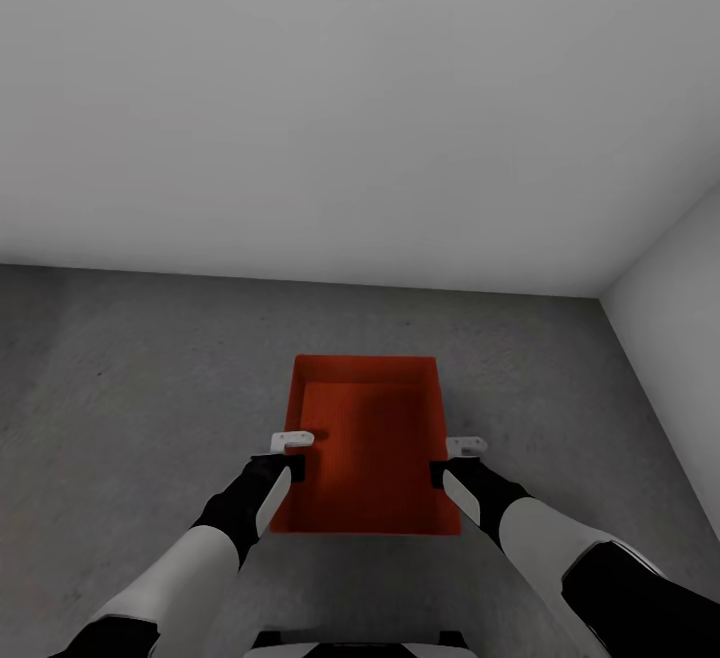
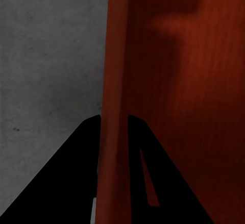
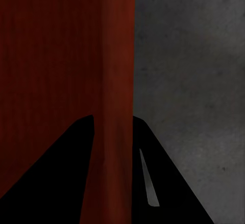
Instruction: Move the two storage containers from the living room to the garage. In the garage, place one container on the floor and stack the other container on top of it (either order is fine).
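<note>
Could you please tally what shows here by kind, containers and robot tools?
Orange-red storage container: 1, gripped by both side walls over the concrete floor.
Tools: 2, left tool and right tool.
Total: 3.

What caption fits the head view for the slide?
Both grippers, left and right, clamp the orange-red container by its side walls over the grey concrete floor.

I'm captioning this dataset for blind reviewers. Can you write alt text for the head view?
Both grippers, left and right, clamp the side walls of an open orange-red storage container over a dark grey concrete floor. Plain white walls meet in a corner at the right.
</note>
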Motion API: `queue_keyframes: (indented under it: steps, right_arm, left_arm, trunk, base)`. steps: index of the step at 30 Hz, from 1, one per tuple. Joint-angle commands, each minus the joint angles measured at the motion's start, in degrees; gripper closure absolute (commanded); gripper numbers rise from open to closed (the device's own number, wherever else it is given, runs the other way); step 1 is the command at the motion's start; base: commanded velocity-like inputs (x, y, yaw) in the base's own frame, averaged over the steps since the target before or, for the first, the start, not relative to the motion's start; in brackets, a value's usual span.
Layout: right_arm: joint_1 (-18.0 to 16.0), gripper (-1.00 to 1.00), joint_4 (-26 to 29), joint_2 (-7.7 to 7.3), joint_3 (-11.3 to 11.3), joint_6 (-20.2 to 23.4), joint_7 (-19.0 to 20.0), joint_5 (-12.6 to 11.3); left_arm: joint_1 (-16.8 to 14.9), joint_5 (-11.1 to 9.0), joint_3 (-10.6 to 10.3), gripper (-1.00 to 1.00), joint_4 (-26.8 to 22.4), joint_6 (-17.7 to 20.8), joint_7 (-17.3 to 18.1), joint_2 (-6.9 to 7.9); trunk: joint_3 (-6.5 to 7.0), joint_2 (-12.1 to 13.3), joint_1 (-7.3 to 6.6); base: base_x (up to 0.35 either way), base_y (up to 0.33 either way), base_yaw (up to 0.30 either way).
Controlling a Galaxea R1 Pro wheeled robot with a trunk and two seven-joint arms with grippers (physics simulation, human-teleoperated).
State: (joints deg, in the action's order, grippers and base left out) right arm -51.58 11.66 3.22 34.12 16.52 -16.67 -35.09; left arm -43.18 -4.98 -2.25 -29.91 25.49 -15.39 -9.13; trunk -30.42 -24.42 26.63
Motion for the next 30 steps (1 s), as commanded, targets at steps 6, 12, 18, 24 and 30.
queue_keyframes:
  steps: [6, 12, 18, 24, 30]
  right_arm:
    - [-0.1, 1.0, 0.2, -1.81, -2.5, 0.3, -2.2, 1.9]
    - [-0.1, 1.0, 0.2, -1.81, -2.5, 0.3, -2.2, 1.9]
    - [-0.1, 1.0, 0.2, -1.81, -2.5, 0.3, -2.2, 1.9]
    - [-0.1, 1.0, 0.2, -1.81, -2.5, 0.3, -2.2, 1.9]
    - [-0.1, 1.0, 0.2, -1.81, -2.5, 0.3, -2.2, 1.9]
  left_arm:
    - [0.0, 0.3, 0.1, 1.0, 0.0, 0.7, -0.7, 0.08]
    - [0.0, 0.3, 0.1, 1.0, 0.1, 0.6, -0.7, 0.08]
    - [0.0, 0.4, 0.1, 1.0, 0.1, 0.5, -0.7, 0.08]
    - [0.0, 0.4, 0.1, 1.0, 0.1, 0.5, -0.8, 0.08]
    - [0.0, 0.3, 0.1, 1.0, 0.2, 0.5, -0.8, 0.08]
  trunk:
    - [-1.15, -2.5, 1.35]
    - [-2.23, -4.9, 2.67]
    - [-3.31, -7.3, 3.98]
    - [-3.67, -8.1, 4.42]
    - [-4.2, -9.3, 5.08]
  base:
    - [0.0, 0.0, 0.0]
    - [0.0, 0.0, 0.0]
    - [0.0, 0.0, 0.0]
    - [0.0, 0.0, 0.0]
    - [0.0, 0.0, 0.0]
